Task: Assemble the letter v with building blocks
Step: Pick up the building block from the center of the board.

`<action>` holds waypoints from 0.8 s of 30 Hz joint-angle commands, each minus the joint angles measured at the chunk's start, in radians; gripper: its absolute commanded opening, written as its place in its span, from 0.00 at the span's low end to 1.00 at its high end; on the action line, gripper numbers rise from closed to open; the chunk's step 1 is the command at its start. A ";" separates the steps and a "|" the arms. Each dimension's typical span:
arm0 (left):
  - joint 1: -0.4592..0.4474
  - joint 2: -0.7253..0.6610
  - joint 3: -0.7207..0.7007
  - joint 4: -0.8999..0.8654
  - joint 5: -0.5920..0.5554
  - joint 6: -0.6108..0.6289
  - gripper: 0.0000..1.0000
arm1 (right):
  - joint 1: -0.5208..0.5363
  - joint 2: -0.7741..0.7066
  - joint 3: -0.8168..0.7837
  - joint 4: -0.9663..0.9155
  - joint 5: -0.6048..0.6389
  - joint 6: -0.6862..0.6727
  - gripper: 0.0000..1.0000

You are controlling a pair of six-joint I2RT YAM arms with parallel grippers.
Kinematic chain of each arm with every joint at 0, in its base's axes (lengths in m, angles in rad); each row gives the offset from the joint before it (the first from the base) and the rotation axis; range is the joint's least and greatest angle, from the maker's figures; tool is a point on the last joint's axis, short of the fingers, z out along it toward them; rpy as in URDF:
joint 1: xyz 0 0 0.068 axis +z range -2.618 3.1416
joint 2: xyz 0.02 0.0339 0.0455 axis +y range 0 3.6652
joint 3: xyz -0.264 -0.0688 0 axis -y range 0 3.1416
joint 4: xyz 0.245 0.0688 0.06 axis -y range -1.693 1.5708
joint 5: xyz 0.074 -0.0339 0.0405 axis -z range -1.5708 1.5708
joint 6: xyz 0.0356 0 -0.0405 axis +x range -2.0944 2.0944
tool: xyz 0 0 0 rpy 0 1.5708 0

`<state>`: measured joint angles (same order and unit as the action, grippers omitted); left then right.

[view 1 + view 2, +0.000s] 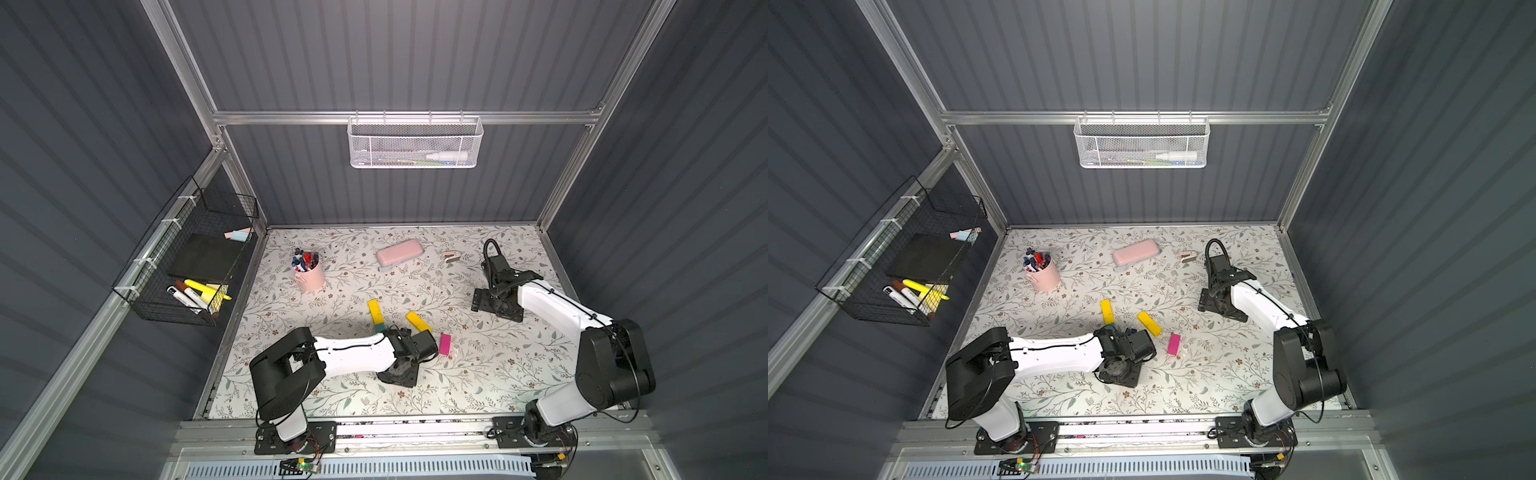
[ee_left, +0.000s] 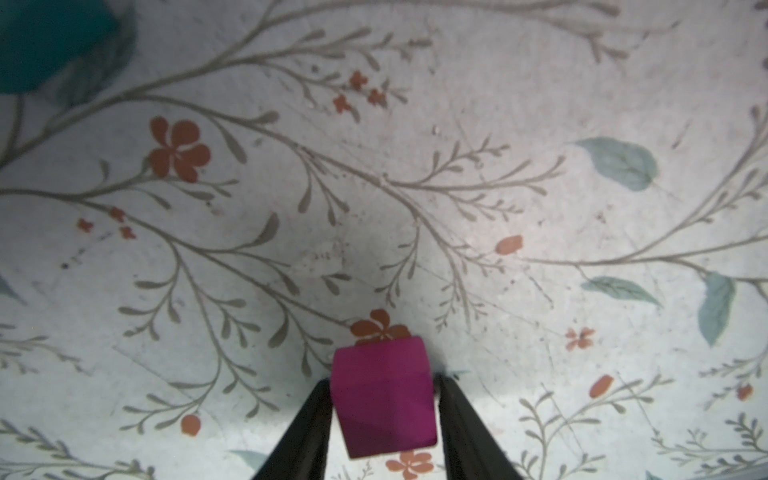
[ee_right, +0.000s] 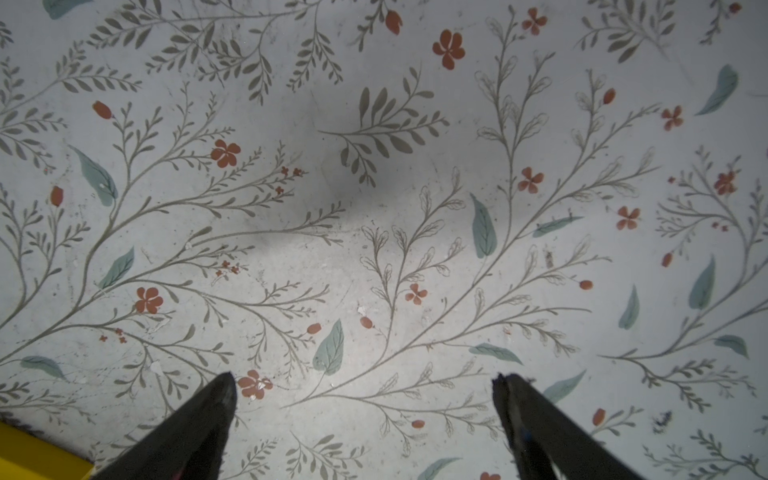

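— Our left hand point(image 2: 384, 379) has its fingers point(image 2: 316, 415) close on either side of the short magenta cube point(image 2: 384, 399); we cannot tell whether they clamp it.
— And our right hand point(image 3: 365, 377)?
— Its fingers are wide apart above the floral worktop point(image 3: 374, 228). In a top view, one yellow block point(image 1: 375, 311) has the teal block point(image 1: 379, 328) touching its near end. The second yellow block point(image 1: 418, 322) slants beside it, with the magenta block point(image 1: 445, 344) near.
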<state>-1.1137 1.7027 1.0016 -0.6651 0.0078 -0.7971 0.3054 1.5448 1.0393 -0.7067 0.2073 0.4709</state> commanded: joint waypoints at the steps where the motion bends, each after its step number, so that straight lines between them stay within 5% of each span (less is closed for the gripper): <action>1: -0.005 0.004 -0.012 -0.024 -0.024 -0.026 0.42 | -0.003 -0.017 -0.008 -0.016 0.009 0.007 0.99; 24: 0.094 -0.093 -0.028 0.001 -0.136 -0.210 0.26 | -0.003 -0.015 -0.007 -0.012 0.005 0.002 0.99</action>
<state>-1.0454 1.6379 1.0004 -0.6758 -0.1131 -0.9615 0.3054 1.5448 1.0393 -0.7063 0.2066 0.4706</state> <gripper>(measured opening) 0.332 0.990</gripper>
